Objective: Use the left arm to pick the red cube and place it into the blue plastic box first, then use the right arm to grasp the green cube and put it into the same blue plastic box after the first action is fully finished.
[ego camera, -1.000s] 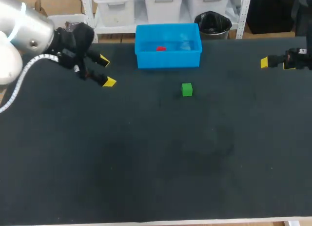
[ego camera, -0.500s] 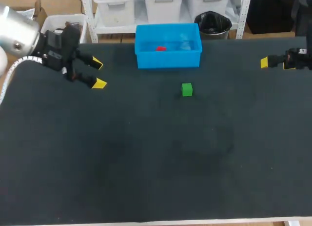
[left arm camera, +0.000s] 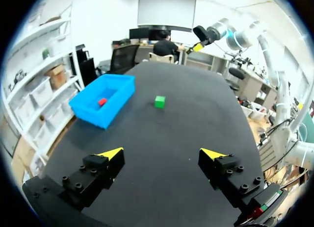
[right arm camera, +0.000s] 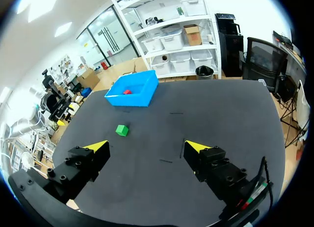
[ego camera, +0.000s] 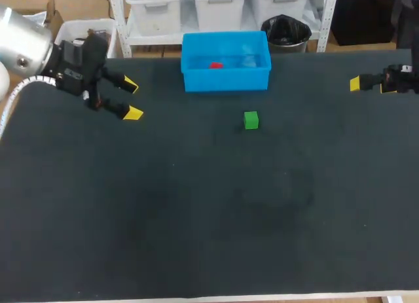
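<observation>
Cube in box, second cube before it

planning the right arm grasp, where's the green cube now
In the head view the green cube lies just in front of the blue plastic box, slightly right of centre.

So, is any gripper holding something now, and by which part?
Nothing is held: the left gripper and the right gripper are both open and empty.
</observation>
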Motion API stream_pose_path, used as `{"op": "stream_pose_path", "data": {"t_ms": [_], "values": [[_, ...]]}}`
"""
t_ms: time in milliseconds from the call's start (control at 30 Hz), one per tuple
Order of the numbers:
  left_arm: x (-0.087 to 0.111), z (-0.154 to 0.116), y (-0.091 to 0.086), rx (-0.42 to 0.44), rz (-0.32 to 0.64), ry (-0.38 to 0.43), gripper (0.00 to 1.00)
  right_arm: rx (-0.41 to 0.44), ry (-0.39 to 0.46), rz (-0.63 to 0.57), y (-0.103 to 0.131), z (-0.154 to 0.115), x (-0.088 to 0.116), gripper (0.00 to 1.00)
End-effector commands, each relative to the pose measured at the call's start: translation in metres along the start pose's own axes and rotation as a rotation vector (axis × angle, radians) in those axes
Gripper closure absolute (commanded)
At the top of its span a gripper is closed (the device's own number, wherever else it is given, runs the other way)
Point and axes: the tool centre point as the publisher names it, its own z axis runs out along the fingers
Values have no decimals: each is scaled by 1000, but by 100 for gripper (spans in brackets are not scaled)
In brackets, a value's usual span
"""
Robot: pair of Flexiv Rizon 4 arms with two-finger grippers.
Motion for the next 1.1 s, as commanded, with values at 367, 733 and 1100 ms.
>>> {"op": "stream_pose_path", "data": {"t_ms": [367, 733, 1100], "values": [[1, 0, 0, -1, 2, -3, 0, 7, 2, 2, 2, -1, 0, 0], [1, 0, 0, -1, 2, -3, 0, -10, -48, -44, 14, 5, -22, 0], [1, 0, 0, -1, 2, -3, 0, 11, 45, -93, 37, 31, -54, 0]]}}
